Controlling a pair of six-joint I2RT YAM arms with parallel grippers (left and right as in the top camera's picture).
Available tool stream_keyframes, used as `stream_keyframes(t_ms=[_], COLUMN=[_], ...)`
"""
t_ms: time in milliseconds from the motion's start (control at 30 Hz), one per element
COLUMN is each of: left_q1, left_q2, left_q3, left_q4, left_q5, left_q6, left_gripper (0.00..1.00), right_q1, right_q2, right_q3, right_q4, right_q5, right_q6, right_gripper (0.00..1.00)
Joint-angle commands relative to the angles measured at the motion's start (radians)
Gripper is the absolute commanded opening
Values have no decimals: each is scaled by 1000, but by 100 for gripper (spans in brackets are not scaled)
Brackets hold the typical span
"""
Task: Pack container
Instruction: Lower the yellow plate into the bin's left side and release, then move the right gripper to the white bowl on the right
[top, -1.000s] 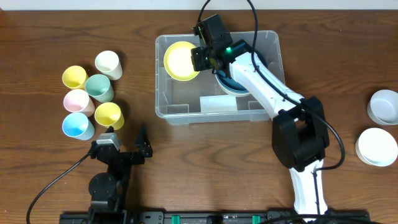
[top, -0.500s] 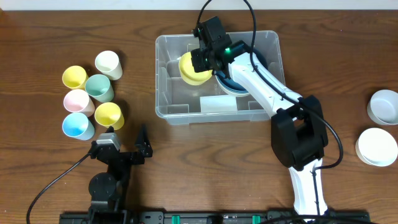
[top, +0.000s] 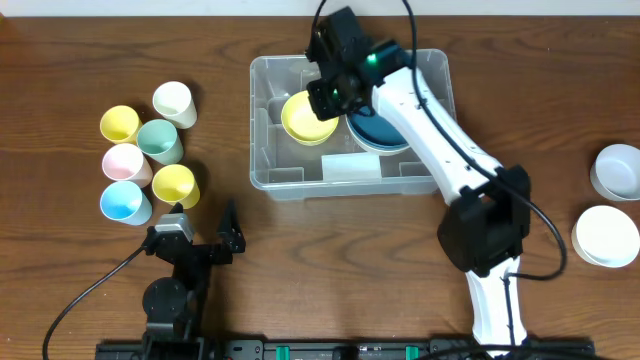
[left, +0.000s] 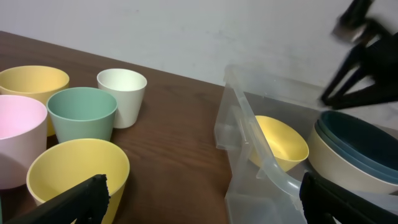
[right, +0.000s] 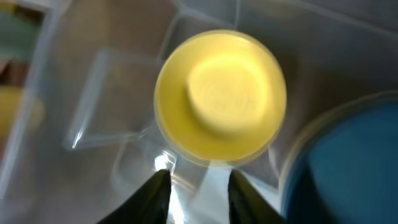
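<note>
The container (top: 268, 100) is a large clear plastic bin at the table's back middle. A yellow bowl (top: 308, 118) lies upright on its floor, left of middle, next to a blue bowl (top: 380, 130) nested in a cream one. My right gripper (top: 332, 92) hovers just above the yellow bowl, open and empty; in the right wrist view its fingers (right: 199, 186) are spread below the bowl (right: 221, 93). My left gripper (top: 205, 225) rests open near the front left, its fingers (left: 205, 208) wide apart. The left wrist view shows the container's rim (left: 249, 124) and the yellow bowl (left: 281, 142).
Several cups stand in a cluster at the left: white (top: 173, 102), yellow (top: 120, 123), green (top: 160, 141), pink (top: 126, 161), yellow (top: 175, 184), blue (top: 125, 203). Two white bowls (top: 617, 170) (top: 605, 235) sit at the far right edge.
My right gripper carried the tilted yellow bowl down into the container and let it go. The bowl now rests upright on the floor, and the gripper has lifted off it.
</note>
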Motion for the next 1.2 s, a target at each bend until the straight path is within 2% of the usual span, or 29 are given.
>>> stream_keyframes(t_ms=[0, 200, 367, 500, 633, 967, 1167], left_q1=[3, 3, 3, 3, 3, 3, 3], left_q2=[-5, -5, -5, -5, -5, -5, -5], left_q3=[-19, -19, -19, -19, -19, -19, -19], left_q4=[-32, -32, -32, -32, -32, -32, -32], left_q5=[0, 0, 0, 0, 0, 0, 0], left_q6=[12, 12, 12, 12, 12, 12, 12], left_gripper=[98, 98, 98, 98, 98, 98, 98], right_q1=[-13, -180, -452, -634, -778, -995, -1113], right_q2=[-135, -292, -352, -343, -335, -335, -335], right_q3=[107, 135, 135, 117, 31, -341, -502], right_q4=[-97, -320, -454, -475, -413, -129, 2], right_q5=[2, 131, 152, 173, 174, 195, 196], right_q6=[-46, 45, 66, 66, 66, 66, 66], right_gripper=[36, 46, 48, 48, 47, 49, 51])
